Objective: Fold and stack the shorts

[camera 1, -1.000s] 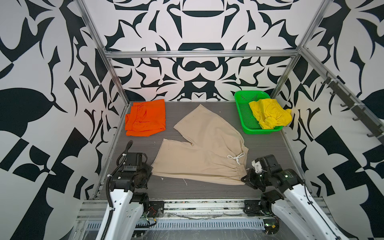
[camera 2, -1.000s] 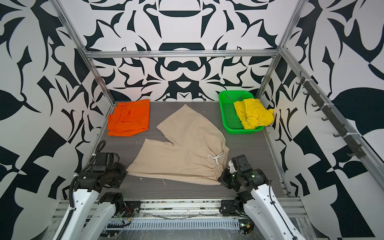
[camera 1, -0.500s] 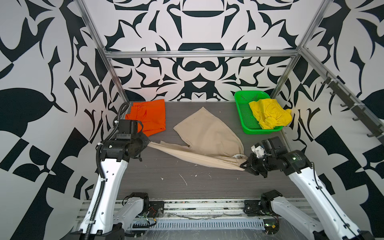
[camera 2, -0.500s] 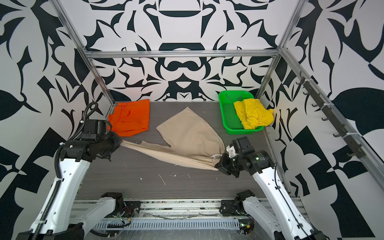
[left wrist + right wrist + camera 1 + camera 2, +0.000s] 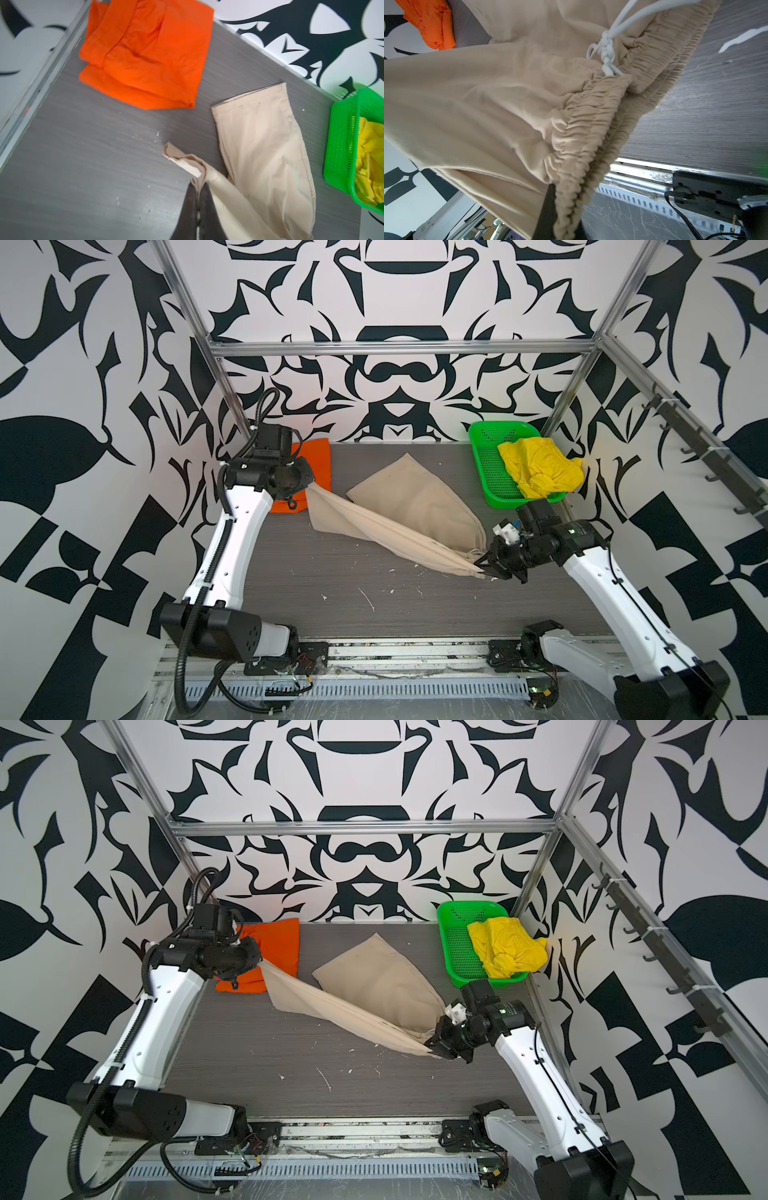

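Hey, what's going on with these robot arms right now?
Two robot arms are handling the beige shorts. The left gripper is shut on a leg hem and the right gripper on the waistband, stretching one side above the table. The orange shorts lie at the back left. The yellow shorts sit crumpled in the green basket.

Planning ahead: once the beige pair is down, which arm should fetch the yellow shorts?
Right, probably: the right gripper is near the green basket holding the yellow shorts; the left gripper is across by the orange shorts. Both grip the beige shorts.
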Action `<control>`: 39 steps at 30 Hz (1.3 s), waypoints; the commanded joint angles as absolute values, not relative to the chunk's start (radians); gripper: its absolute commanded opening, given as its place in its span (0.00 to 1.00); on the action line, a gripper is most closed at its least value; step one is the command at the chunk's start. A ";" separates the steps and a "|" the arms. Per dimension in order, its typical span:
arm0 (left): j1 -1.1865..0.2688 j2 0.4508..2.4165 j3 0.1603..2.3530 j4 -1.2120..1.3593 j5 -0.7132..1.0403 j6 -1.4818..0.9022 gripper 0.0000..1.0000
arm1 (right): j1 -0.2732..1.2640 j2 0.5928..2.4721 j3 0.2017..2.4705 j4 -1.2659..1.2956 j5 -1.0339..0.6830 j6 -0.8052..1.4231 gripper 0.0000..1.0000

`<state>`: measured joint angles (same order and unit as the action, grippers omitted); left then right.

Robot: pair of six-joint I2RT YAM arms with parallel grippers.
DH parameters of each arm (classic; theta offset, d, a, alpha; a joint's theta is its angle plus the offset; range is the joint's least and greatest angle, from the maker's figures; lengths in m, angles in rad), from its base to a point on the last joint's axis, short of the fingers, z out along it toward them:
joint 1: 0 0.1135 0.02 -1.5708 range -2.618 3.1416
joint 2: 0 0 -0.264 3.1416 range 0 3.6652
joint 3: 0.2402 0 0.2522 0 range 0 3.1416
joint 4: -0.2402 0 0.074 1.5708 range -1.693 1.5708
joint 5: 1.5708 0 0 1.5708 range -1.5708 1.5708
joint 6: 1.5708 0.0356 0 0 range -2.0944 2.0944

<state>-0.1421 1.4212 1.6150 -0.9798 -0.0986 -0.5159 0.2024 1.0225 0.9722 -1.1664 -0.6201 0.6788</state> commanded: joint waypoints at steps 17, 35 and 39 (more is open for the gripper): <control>-0.131 1.456 1.697 -0.592 -0.034 -0.401 0.00 | 0.125 1.066 1.021 -1.330 -0.578 0.551 0.00; -0.136 1.754 1.953 -0.561 0.049 -0.351 0.00 | 0.037 1.159 0.951 -1.282 -0.641 0.472 0.00; -0.147 1.747 1.948 -0.504 0.077 -0.352 0.00 | 0.017 1.167 0.944 -1.285 -0.645 0.461 0.00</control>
<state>-0.1825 1.7645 1.8980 -0.6888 0.1768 -0.3721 0.0360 1.1736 0.9707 -1.1362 -0.7338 0.5079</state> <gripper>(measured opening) 0.051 0.048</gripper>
